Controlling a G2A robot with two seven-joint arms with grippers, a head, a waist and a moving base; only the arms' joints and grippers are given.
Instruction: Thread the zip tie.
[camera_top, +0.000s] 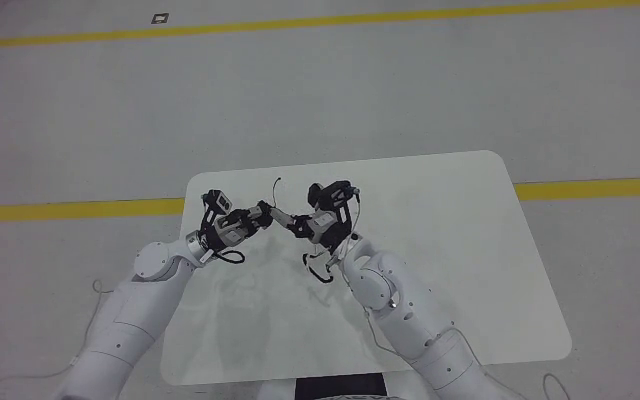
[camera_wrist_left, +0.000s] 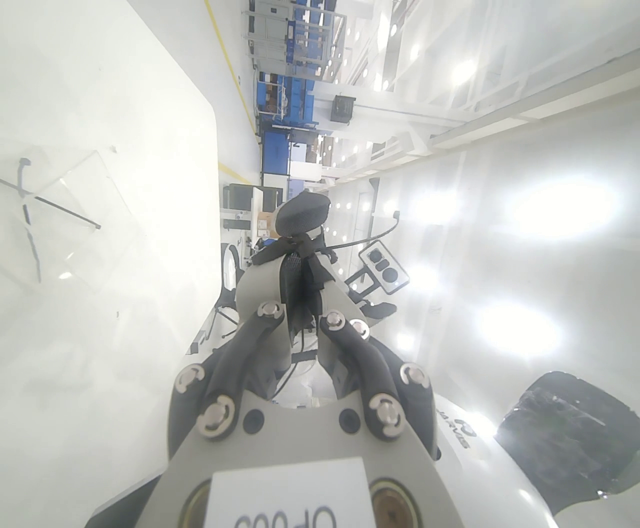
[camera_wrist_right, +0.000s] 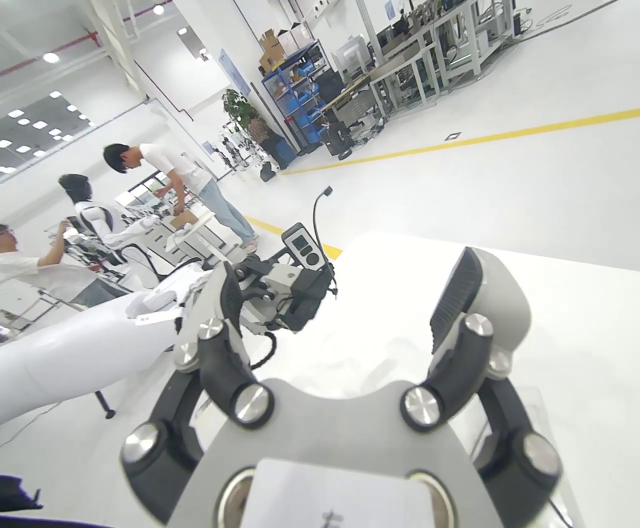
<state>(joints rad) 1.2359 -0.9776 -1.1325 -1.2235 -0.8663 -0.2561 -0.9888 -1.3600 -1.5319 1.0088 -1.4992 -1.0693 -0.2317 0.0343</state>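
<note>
Left gripper (camera_wrist_left: 302, 267) pinches the zip tie (camera_wrist_left: 280, 250); right gripper (camera_wrist_right: 347, 272), spread wide, should close squarely on its tail.

Top view: the left arm (camera_top: 140, 300) is bent at the elbow, its forearm running straight toward the right gripper (camera_wrist_right: 345, 300). The left gripper (camera_wrist_left: 299, 252) has its fingers drawn together, dark pads meeting.

The right arm (camera_top: 400, 300) is folded more sharply, with the wrist (camera_top: 325, 225) turned so its gripper faces the left gripper. The right gripper's 2 fingers (camera_wrist_right: 457, 290) are spread wide, ribbed pads facing each other across the gap.

The 2 grippers sit nearly nose to nose. The left gripper's tip lies just beside 1 finger of the right gripper. Whether they touch cannot be told.
</note>
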